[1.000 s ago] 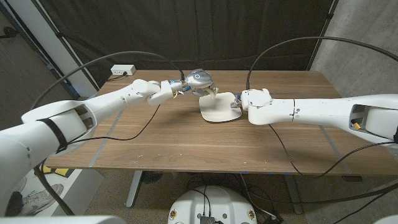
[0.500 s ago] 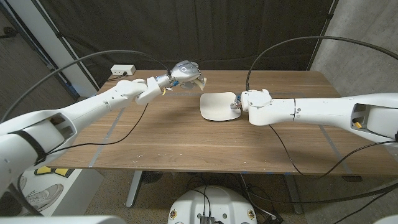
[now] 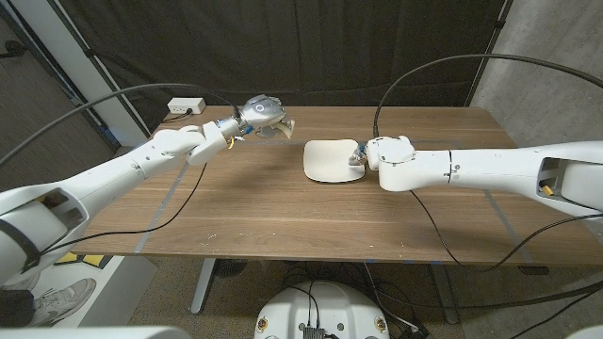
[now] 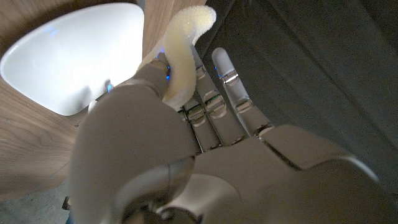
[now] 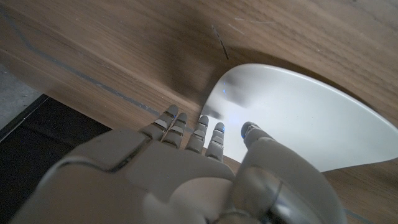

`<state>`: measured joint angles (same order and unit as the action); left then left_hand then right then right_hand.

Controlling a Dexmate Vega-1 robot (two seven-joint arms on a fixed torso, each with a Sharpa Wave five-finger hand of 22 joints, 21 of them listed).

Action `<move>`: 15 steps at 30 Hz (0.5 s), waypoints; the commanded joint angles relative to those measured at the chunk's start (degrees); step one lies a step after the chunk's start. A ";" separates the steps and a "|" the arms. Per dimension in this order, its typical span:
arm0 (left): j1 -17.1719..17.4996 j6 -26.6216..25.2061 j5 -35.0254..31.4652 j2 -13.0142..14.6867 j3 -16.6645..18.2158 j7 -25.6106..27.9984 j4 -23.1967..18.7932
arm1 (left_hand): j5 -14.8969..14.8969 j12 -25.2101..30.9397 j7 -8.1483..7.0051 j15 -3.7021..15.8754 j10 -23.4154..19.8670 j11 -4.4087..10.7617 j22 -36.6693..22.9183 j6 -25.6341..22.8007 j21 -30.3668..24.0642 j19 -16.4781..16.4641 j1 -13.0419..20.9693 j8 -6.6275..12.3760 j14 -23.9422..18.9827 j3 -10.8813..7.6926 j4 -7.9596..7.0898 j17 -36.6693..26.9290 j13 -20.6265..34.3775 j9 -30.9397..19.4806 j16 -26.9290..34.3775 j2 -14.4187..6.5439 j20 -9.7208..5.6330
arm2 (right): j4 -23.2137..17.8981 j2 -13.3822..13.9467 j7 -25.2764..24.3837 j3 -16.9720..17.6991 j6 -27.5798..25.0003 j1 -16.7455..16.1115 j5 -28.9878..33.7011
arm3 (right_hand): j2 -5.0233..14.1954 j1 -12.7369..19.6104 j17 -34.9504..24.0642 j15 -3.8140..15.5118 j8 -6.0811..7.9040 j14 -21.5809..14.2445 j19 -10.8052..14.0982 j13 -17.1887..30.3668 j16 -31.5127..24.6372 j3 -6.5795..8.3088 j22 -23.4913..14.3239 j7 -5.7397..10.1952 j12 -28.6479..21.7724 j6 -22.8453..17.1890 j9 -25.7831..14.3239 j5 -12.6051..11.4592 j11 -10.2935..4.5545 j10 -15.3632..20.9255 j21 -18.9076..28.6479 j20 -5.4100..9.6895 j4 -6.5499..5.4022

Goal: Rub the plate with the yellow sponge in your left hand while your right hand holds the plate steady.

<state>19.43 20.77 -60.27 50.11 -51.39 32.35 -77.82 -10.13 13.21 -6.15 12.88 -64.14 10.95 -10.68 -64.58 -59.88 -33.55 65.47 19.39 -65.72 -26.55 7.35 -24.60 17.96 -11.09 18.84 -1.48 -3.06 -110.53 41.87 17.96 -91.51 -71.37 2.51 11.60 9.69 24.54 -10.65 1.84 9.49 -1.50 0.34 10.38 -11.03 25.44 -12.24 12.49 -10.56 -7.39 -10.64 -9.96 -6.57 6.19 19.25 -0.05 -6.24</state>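
Holding the yellow sponge [image 4: 181, 59] pinched in my left hand [image 3: 261, 113], I have it raised above the wooden table [image 3: 283, 202] at about eleven o'clock of the tabletop, well apart from the plate [image 3: 329, 160]. In my left wrist view the sponge curls up past my fingers [image 4: 227, 78], with the white plate lying on the wood beyond them. At ten o'clock, near the table's far left corner, sits a white power strip [image 3: 186, 106], and a black cable [image 3: 179, 202] trails from my left arm across the wood. Nothing lies between the sponge and the plate.

The plate rests flat at about twelve o'clock. My right hand [image 3: 362, 156] touches its right rim; the right wrist view shows my fingertips [image 5: 205, 121] at the plate's edge, but I cannot tell whether they truly grip it.

A second ago my left hand was over the plate's left edge; since then it has swung away toward ten o'clock, while the plate and my right hand have stayed put.

Dark curtains [image 3: 311, 47] hang behind the table, with a grey wall [image 3: 556, 56] at two o'clock.
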 commanded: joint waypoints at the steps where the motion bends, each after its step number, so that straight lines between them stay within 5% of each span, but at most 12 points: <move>1: 4.54 0.52 1.64 1.99 3.60 -3.08 -1.94 | -0.20 -0.03 0.31 0.64 -0.40 0.15 -0.02 -0.46 -0.39 0.08 -0.03 0.35 -0.49 0.19 -0.16 -0.26 0.22 -0.06 -0.16 -0.12 -6.64 | -2.18 1.60 -3.23 4.00 1.07 -3.11 2.63 | 0.16 -0.58 -0.02 0.54 -0.06 0.56 -0.37 0.07 0.06 -0.40 0.02 0.16 0.10 2.71 0.00 0.02 0.32 -1.53 0.33 -0.63 0.18; 15: 5.98 -2.40 3.18 0.37 4.45 -6.23 1.08 | -0.17 -0.19 0.35 0.66 -0.37 0.12 0.02 -0.34 -0.52 0.17 0.04 0.12 -0.45 0.18 -0.12 -0.33 0.23 -0.08 -0.38 -0.04 -6.64 | -5.55 4.68 -9.43 18.11 3.93 -13.77 0.78 | -0.28 -1.33 -0.01 0.22 -0.15 0.84 -0.15 0.09 0.05 -1.54 0.09 -0.07 -0.02 9.33 -0.02 0.05 0.67 -4.10 0.43 -1.11 0.65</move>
<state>23.61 21.08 -58.64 51.05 -48.18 29.18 -77.83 -10.13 13.01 -6.02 12.87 -64.13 10.94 -10.69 -64.70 -59.88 -33.55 65.41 19.41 -65.71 -26.55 7.35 -24.72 17.95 -11.03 18.76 -1.53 -3.06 -112.99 43.89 12.60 -85.01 -69.62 -2.51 13.78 9.36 23.77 -10.66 1.94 9.49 -1.23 0.07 10.39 -11.02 24.33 -11.97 12.43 -10.56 0.48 -10.63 -9.96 -5.97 2.75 19.25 -0.74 -5.61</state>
